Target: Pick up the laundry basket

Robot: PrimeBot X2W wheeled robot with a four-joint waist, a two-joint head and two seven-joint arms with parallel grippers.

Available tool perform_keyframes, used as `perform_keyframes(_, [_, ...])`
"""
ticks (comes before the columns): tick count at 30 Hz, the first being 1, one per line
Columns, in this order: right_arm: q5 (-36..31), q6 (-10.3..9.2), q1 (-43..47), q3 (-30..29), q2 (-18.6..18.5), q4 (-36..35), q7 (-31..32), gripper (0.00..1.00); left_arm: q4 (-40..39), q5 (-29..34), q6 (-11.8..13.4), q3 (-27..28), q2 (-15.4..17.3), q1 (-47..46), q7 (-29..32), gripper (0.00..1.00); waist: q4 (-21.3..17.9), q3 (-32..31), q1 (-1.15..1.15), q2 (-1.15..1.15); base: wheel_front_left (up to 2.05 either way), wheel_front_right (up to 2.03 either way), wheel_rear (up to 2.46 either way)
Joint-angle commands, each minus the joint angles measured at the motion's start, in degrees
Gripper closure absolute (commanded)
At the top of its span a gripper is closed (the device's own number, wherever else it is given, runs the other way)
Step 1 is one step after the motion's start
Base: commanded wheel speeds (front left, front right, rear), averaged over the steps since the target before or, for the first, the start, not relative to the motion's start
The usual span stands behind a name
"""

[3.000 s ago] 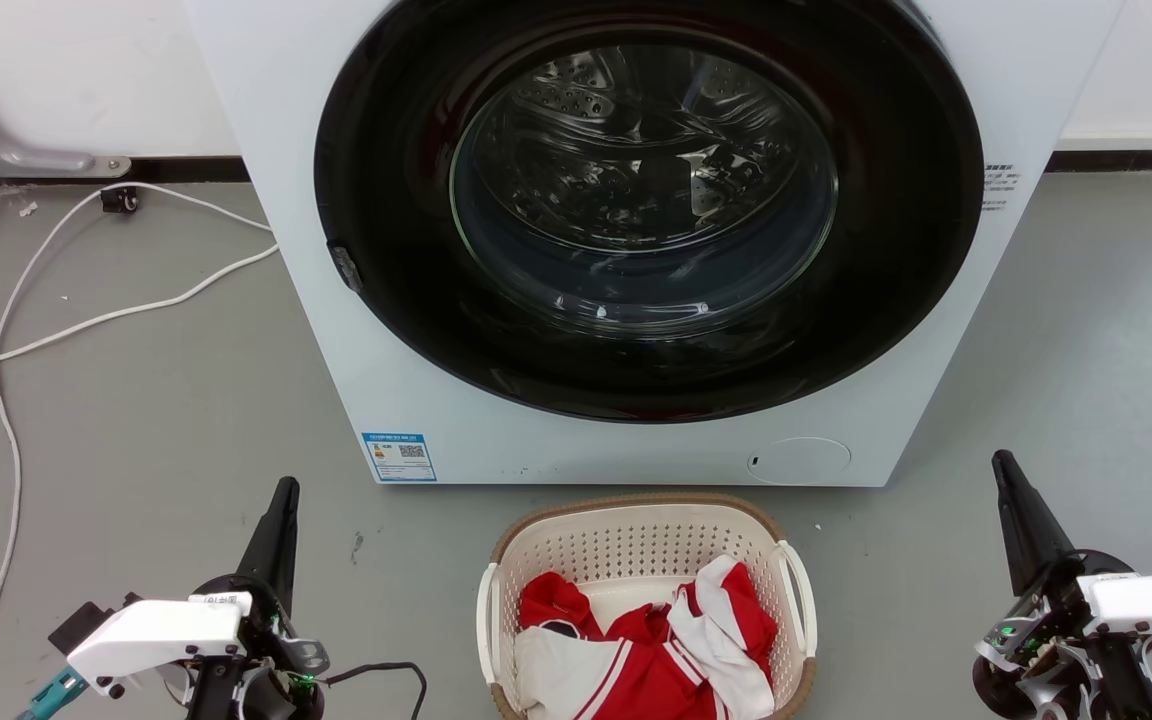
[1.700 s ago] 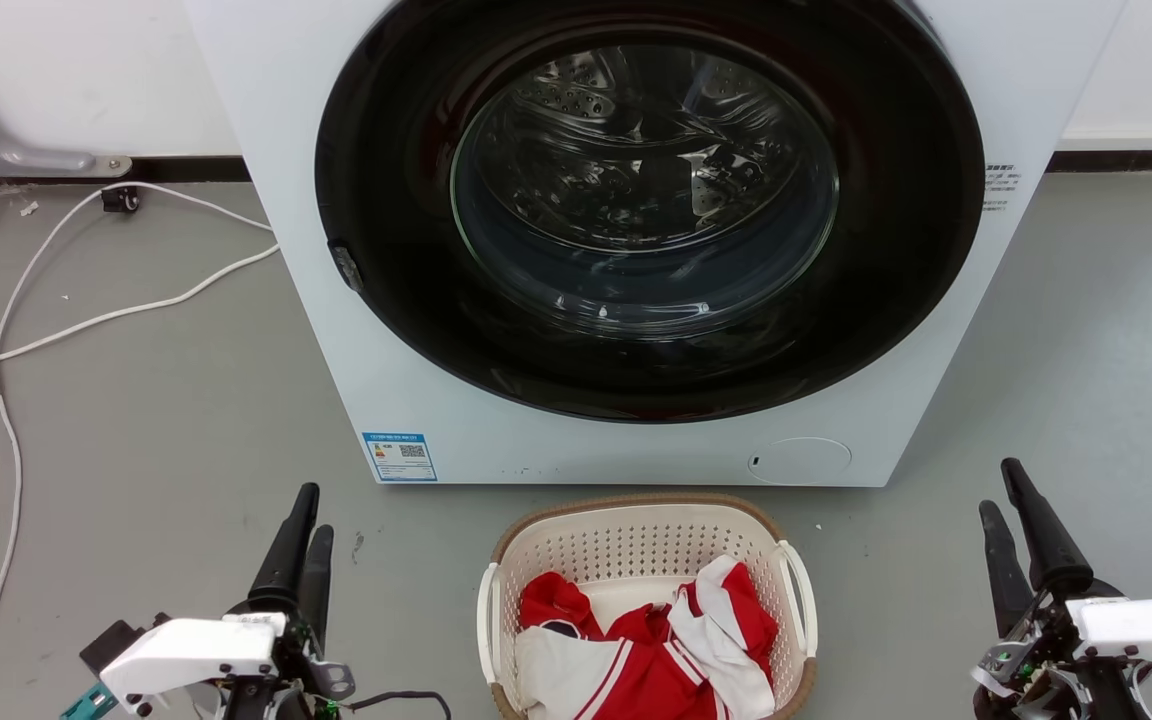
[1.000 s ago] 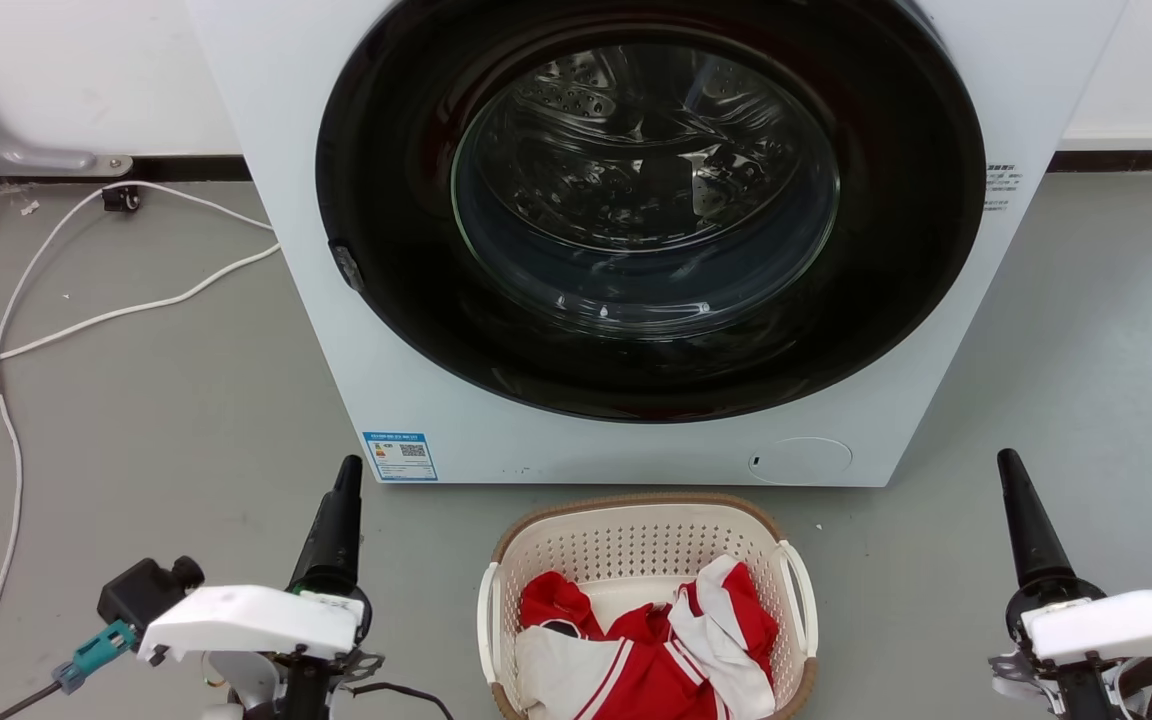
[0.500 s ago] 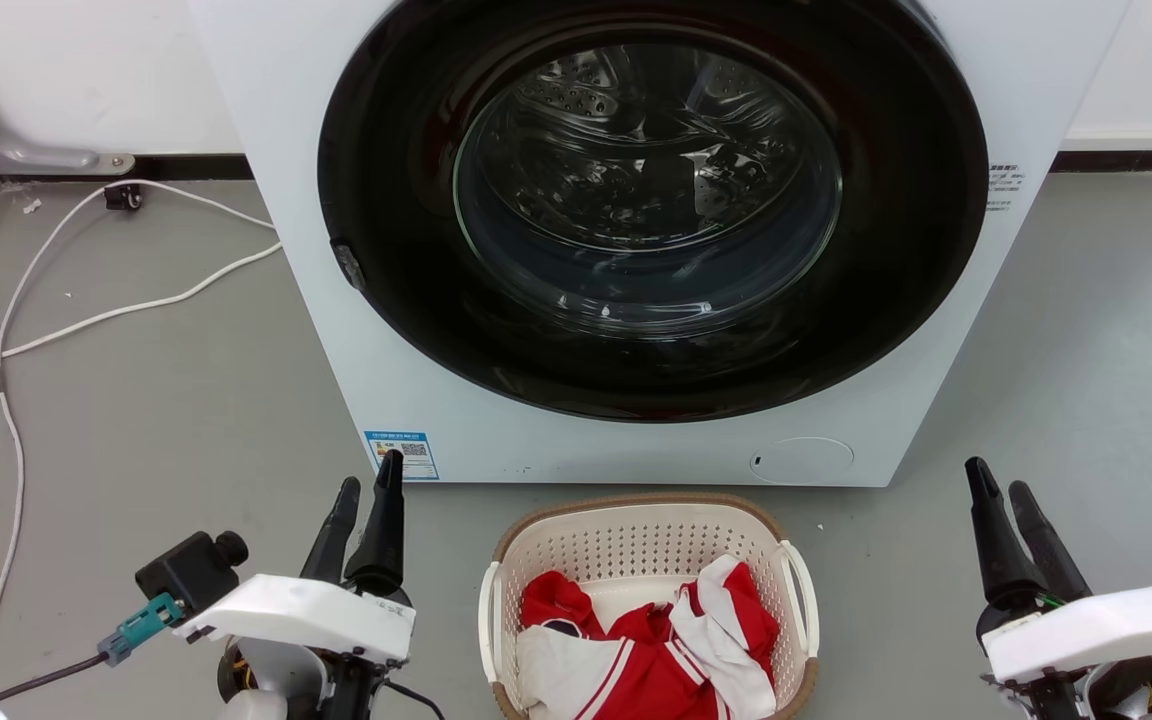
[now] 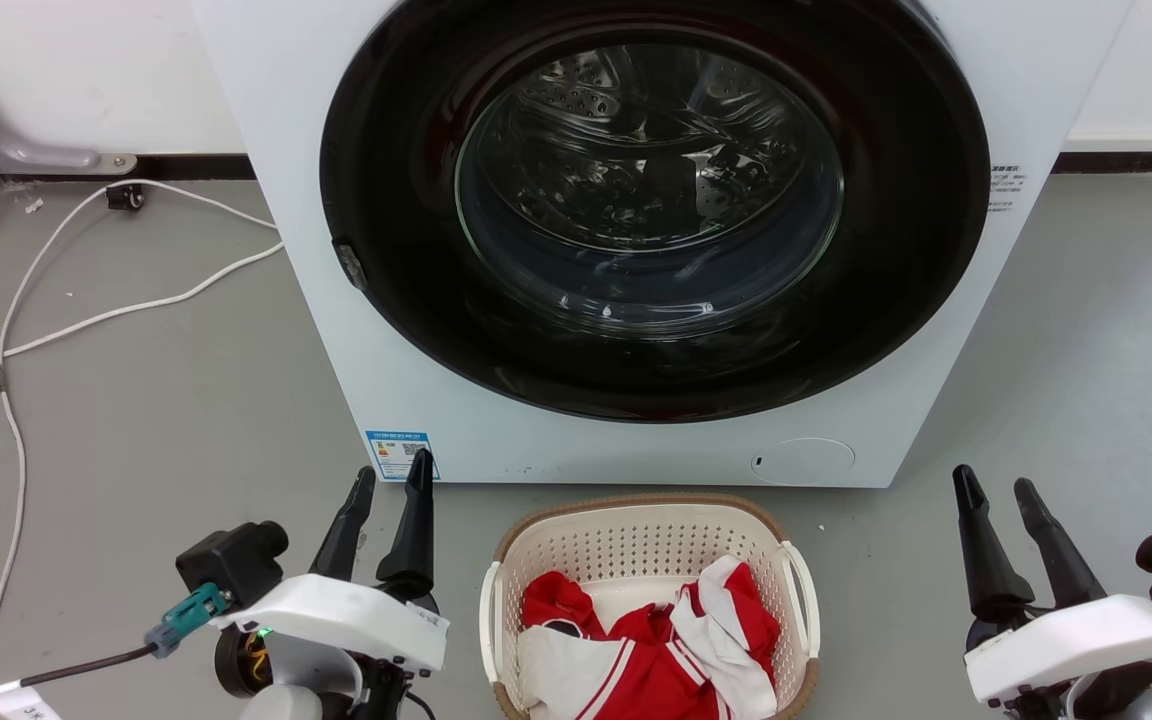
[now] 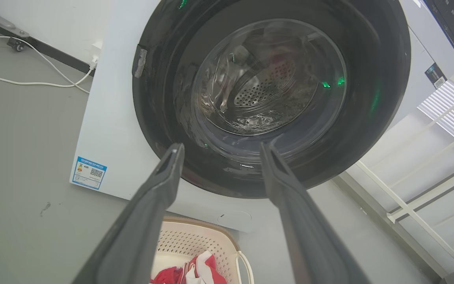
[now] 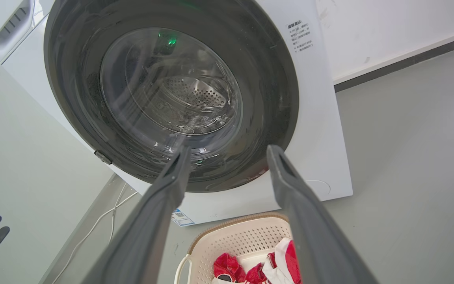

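A: Any writing?
B: A blue QR sticker (image 5: 398,455) on the washer (image 5: 256,120); its print is unreadable.
A: Grippers?
B: Both spread, empty: left gripper (image 5: 394,465) and right gripper (image 5: 991,478) flank the laundry basket (image 5: 636,545), just before the washer.

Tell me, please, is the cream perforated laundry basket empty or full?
Partly full: red-and-white clothes lie inside the cream plastic basket.

There is one washing machine (image 5: 586,455) and one laundry basket (image 5: 636,530) with two white loop handles (image 5: 485,620). There are two grippers, the left gripper (image 5: 394,465) and the right gripper (image 5: 991,478), each with two dark fingers (image 5: 413,530). The red-and-white clothes (image 5: 646,650) I cannot count.
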Motion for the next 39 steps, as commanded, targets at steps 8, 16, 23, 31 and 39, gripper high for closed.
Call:
perform_keyframes(8, [-6.0,0.09,0.5,-0.2,0.0,-1.9,-0.3,0.0,-0.1,6.2,0.4,-1.2,0.2,-1.2,-1.6,0.0,-0.1,0.0,0.0,0.0,0.0,0.0,0.0])
perform_keyframes(16, [-11.4,0.1,1.3,-0.1,0.1,-2.9,-0.6,0.0,0.5,10.8,0.7,-2.2,0.2,-1.4,-2.8,0.0,0.0,0.0,0.0,0.0,0.0,0.0,0.0])
perform_keyframes(23, [-15.4,0.11,1.7,0.1,0.1,-3.3,-1.0,0.0,1.0,14.2,1.0,-3.1,0.2,-1.5,-3.7,0.0,0.1,0.0,0.0,0.0,0.0,0.0,0.0])
perform_keyframes(31, [-19.1,0.11,2.1,0.3,0.1,-3.7,-1.7,0.0,1.5,18.0,1.4,-3.9,0.2,-1.6,-4.7,0.0,0.2,0.0,0.0,0.0,0.0,0.0,0.0])
perform_keyframes(39, [-22.7,0.12,2.3,0.3,0.1,-4.1,-2.5,0.0,1.8,21.4,1.8,-4.8,0.2,-1.9,-5.7,0.0,0.1,0.0,0.0,0.0,0.0,0.0,0.0])
